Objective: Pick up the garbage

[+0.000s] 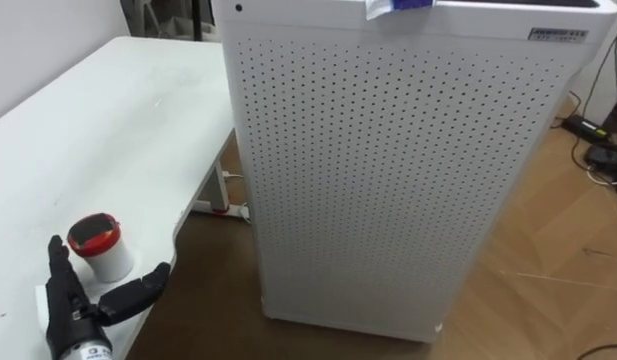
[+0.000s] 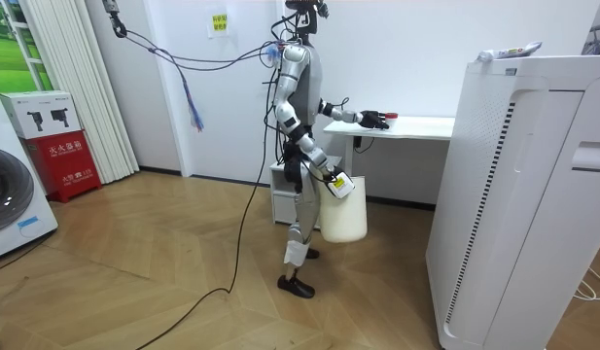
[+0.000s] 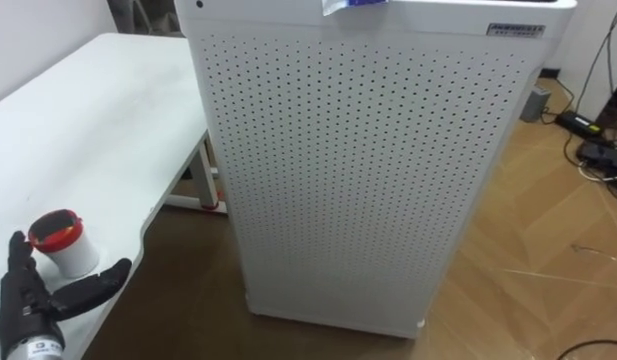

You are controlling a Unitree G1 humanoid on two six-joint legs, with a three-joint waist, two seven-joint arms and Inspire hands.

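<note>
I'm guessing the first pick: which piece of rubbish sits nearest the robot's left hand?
The red-lidded white cup on the table, right beside the left hand; the blue-and-white scrap lies far off atop the perforated cabinet.

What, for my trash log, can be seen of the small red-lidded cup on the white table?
The cup is a small white cylinder, plastic-looking, closed by a red lid. It stands upright near the white table's front edge. The open left hand sits just before it, fingers to its left, thumb below its right; contact cannot be told.
</note>
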